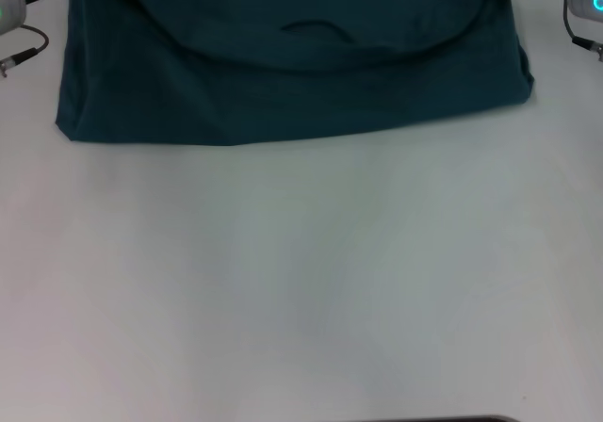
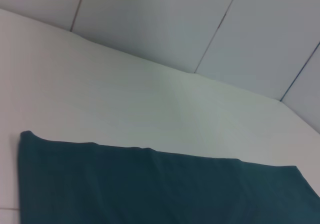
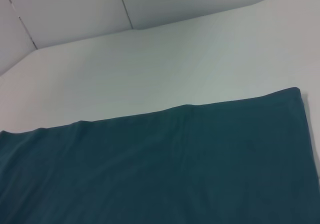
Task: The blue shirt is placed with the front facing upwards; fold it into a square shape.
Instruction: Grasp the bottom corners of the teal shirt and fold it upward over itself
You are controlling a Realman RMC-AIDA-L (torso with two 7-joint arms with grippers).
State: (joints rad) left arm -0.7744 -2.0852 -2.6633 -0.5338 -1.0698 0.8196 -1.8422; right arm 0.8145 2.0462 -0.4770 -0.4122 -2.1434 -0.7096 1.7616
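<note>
Right now the shirt [image 1: 283, 73] is spread out over the far part of the white table [image 1: 301, 290]. It is dark teal-blue. Its near edge runs almost straight across the head view, a little lower on the left than on the right. Its top runs out of that view. One layer is folded over another, and the curved edge of the upper layer sweeps from one side to the other. A small dark curved line sits near the middle of the cloth. No letters show on the side that faces up.

The left wrist view shows a long straight edge of the shirt [image 2: 150, 189] with one corner, lying smooth on the table [image 2: 125, 99]. The right wrist view shows the shirt [image 3: 165, 169] from the other side, with another corner and a few soft wrinkles. Bare table [image 3: 165, 59] stretches past it to grey wall panels.

Both arms are up at the far corners of the head view, left arm [image 1: 8, 8] by the shirt's left side and right arm [image 1: 586, 3] by its right side. Their white casings with small blue-green lights show, along with some black parts and cables. No fingers can be seen in any view, but both grippers are closed and seem to hold the shirt's top edge.
</note>
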